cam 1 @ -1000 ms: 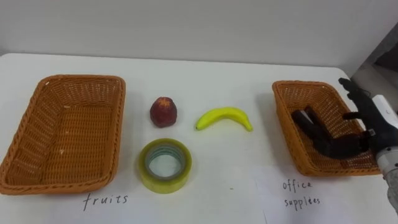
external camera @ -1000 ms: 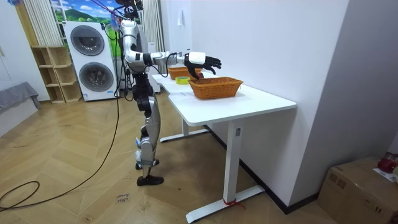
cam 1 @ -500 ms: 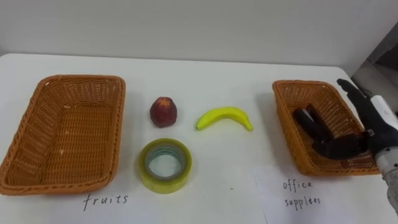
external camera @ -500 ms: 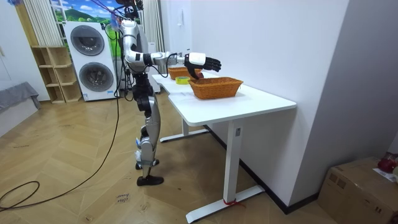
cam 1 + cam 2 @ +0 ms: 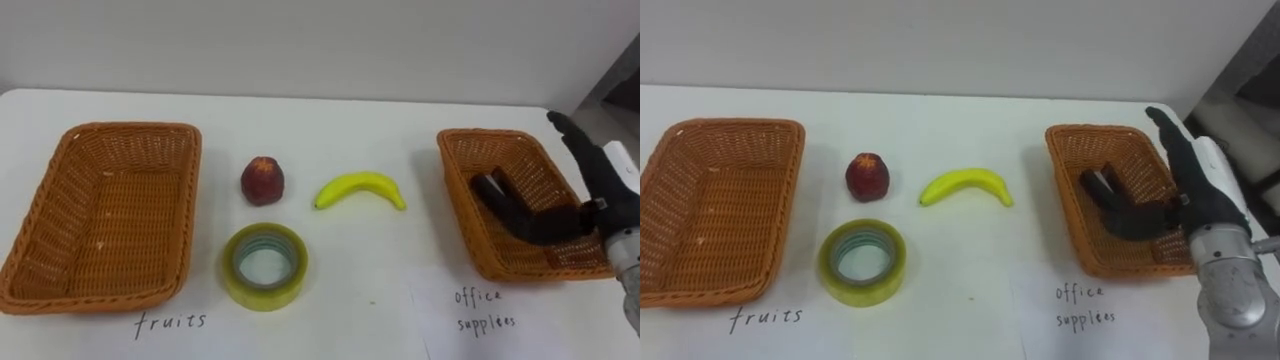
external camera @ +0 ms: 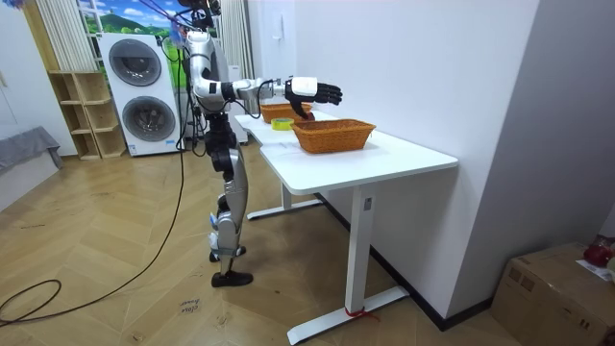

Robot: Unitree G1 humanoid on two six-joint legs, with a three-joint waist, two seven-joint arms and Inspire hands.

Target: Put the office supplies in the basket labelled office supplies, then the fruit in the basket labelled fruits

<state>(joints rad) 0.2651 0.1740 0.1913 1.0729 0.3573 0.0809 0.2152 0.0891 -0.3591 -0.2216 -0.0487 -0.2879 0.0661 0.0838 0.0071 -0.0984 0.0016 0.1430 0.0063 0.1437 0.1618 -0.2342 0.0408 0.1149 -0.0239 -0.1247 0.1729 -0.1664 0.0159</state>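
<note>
Right hand [image 5: 598, 192] hangs well to the right of the banana [image 5: 360, 187], above the far side of the office-supplies basket [image 5: 456, 205]. Its fingers are stretched straight and point away from the robot, its thumb is spread back toward the banana, and it has hold of nothing. A dark object [image 5: 488, 187] lies inside that basket, on the side nearer the banana. The thumb runs up to it in the eye views, and whether they touch cannot be told. The banana itself lies on the white table [image 5: 330, 115], curved, both ends turned toward the robot. Just left of the banana, apart from it, sits a red fruit [image 5: 263, 179]. A tape roll [image 5: 265, 265] lies flat to the banana's left and nearer the robot. Well left of the banana, beyond the red fruit and tape roll, stands the fruit basket [image 5: 190, 200]. Seen from the room, the robot stands upright beside the table, right arm held out level over the office-supplies basket
</note>
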